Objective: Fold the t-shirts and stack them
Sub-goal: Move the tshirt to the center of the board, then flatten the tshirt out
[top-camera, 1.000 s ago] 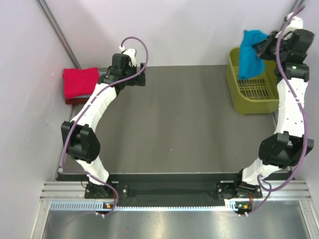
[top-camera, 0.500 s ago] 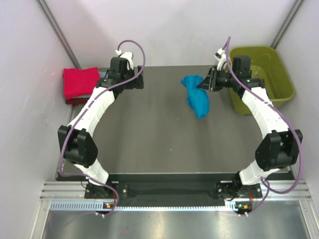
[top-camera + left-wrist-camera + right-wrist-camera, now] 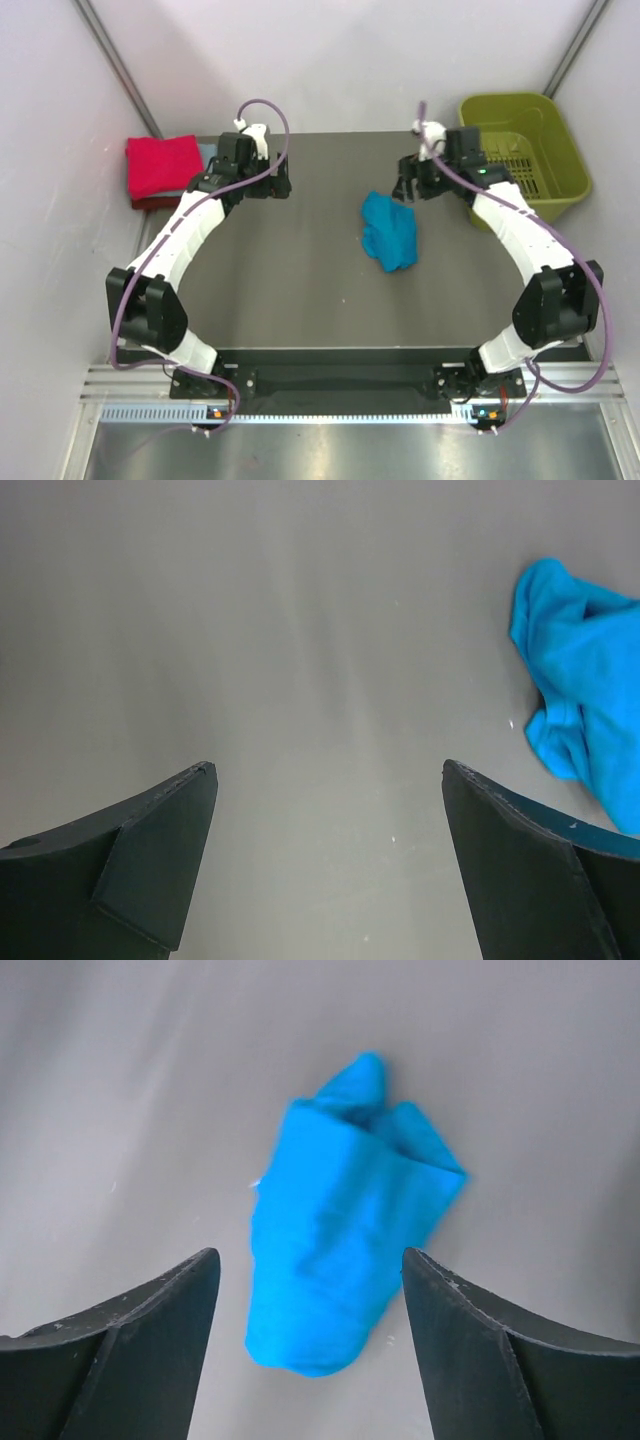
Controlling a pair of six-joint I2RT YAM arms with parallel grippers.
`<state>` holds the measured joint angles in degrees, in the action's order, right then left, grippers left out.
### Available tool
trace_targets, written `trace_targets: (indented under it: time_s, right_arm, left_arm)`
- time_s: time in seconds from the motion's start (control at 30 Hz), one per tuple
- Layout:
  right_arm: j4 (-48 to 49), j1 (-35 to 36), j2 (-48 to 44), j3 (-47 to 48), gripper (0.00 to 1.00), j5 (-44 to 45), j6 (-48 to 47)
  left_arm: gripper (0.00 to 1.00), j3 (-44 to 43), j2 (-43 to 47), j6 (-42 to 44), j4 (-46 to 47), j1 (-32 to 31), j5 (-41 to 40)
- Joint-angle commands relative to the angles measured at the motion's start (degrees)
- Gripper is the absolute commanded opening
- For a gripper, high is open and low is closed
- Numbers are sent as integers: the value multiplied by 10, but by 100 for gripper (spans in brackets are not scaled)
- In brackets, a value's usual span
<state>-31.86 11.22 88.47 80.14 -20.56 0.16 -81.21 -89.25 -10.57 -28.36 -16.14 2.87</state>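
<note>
A bright teal-blue t-shirt (image 3: 390,231) lies crumpled in a heap on the dark table, right of centre. It shows in the right wrist view as a blue bundle (image 3: 345,1220) and at the right edge of the left wrist view (image 3: 585,680). My right gripper (image 3: 408,188) hovers just behind the heap, open, with nothing between its fingers (image 3: 310,1260). My left gripper (image 3: 272,183) is open over bare table at the back left (image 3: 330,770). A folded red t-shirt (image 3: 160,166) rests on a pale grey-blue one at the far left.
An olive-green plastic basket (image 3: 522,158) stands at the back right corner, beyond the right arm. White walls enclose the table (image 3: 300,270) on the left, back and right. The arm bases sit at the near edge.
The right arm swung the teal shirt from above the basket to the table, opened its fingers and let it drop into a heap. The left gripper barely moved.
</note>
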Motion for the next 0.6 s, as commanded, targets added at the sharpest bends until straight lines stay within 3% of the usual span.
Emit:
trace_targets:
  time_s: [0.0, 0.17, 0.27, 0.57]
  right_arm:
    - [-8, 88, 13, 18, 73, 27, -71]
    - [-13, 175, 111, 68, 63, 48, -77]
    - [-16, 187, 160, 82, 56, 51, -65]
    - [-24, 186, 261, 109, 56, 92, -61]
  left_arm:
    - [99, 14, 41, 4, 2, 6, 32]
    - [98, 20, 56, -3, 4, 20, 43]
    - [98, 22, 61, -9, 7, 32, 35]
    - [98, 22, 85, -21, 1, 63, 42]
